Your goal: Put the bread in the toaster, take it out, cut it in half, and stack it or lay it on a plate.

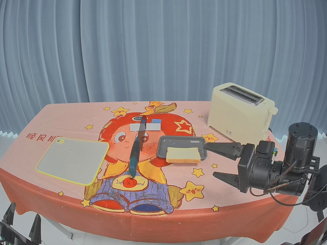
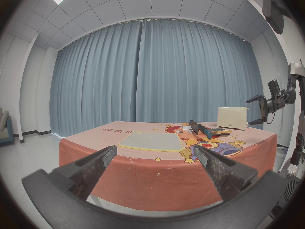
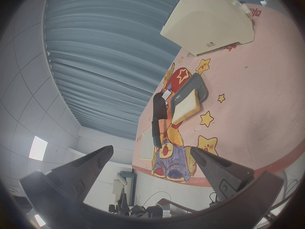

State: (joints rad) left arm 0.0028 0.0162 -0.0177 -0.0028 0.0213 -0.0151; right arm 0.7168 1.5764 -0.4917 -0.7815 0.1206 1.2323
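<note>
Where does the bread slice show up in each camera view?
Head view: bread on the grey tray, left of the toaster.
Left wrist view: bread far off, between knife and toaster.
Right wrist view: bread mid-picture, between knife and toaster.
Shared landmark: the toaster.

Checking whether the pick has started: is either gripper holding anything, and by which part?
Nothing is held. The left gripper and right gripper are both open and empty; the bread lies untouched on the tray.
</note>
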